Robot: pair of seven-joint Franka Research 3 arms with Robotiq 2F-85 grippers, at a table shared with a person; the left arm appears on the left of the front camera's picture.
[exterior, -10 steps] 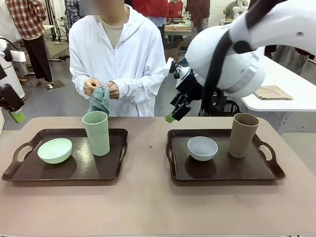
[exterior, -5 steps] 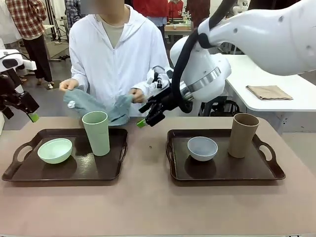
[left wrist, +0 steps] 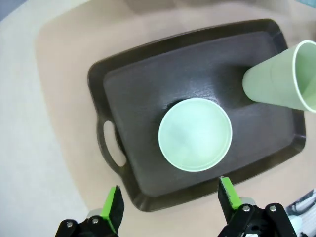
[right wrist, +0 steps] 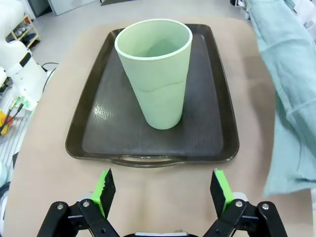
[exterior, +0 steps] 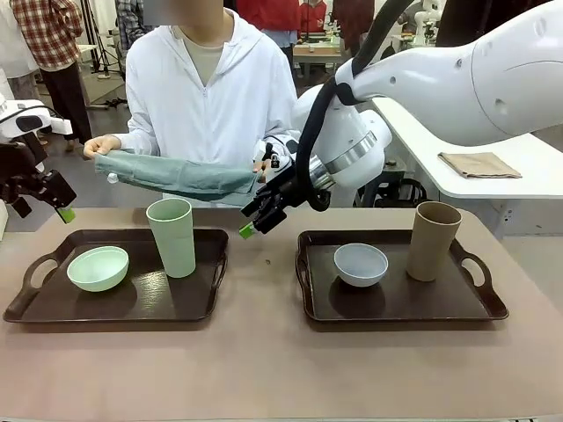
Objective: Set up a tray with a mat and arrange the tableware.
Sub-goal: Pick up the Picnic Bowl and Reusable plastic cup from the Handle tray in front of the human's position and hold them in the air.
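Front view faces person (exterior: pixel 207 97) across table (exterior: pixel 264 369); wrist views look down close, sharing left tray (left wrist: pixel 148 89), green cup (right wrist: pixel 158 84).

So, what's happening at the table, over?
Left gripper, right gripper open, empty. Person holds teal mat spread behind left tray. Green cup, green bowl on that tray, in the way.

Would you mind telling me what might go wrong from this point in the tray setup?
1. The pale green cup and pale green bowl occupy the left tray while the person holds the mat stretched beside it; laying it now would likely tip the tall cup.
2. The open right gripper hovers close to the mat's end, facing the cup; a reach might snag the cloth or knock the cup.
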